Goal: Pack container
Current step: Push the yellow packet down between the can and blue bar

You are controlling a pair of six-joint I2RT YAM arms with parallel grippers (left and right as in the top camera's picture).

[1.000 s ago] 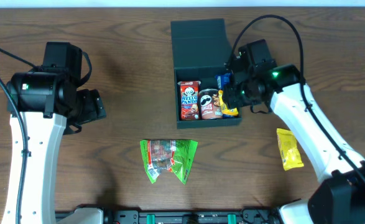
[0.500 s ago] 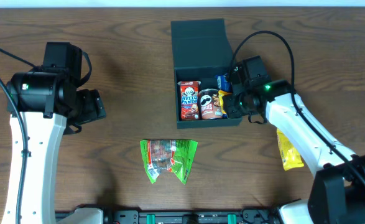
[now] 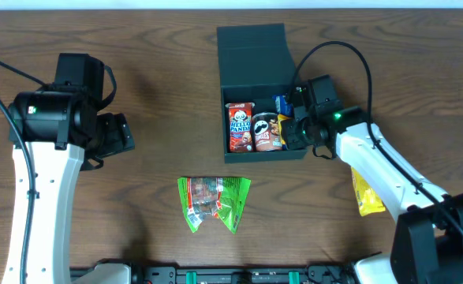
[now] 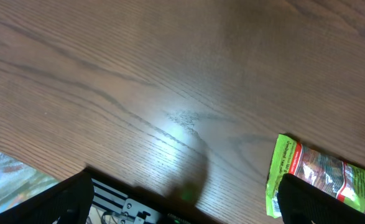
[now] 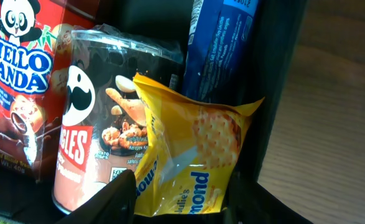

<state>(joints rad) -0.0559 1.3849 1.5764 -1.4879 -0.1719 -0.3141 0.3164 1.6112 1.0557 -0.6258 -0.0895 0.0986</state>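
Between the right gripper's (image 5: 182,190) half-closed fingers a yellow packet (image 5: 191,149) sits ungripped, with the container (image 3: 263,155) directly beneath them, its right wall just beside the outer finger. It looks stiff and light, best taken by a wall or the free edge of its flap (image 3: 251,47); its floor is hidden under snacks (image 3: 253,130). Left gripper (image 4: 191,205) gapes wide and empty, well apart from it.
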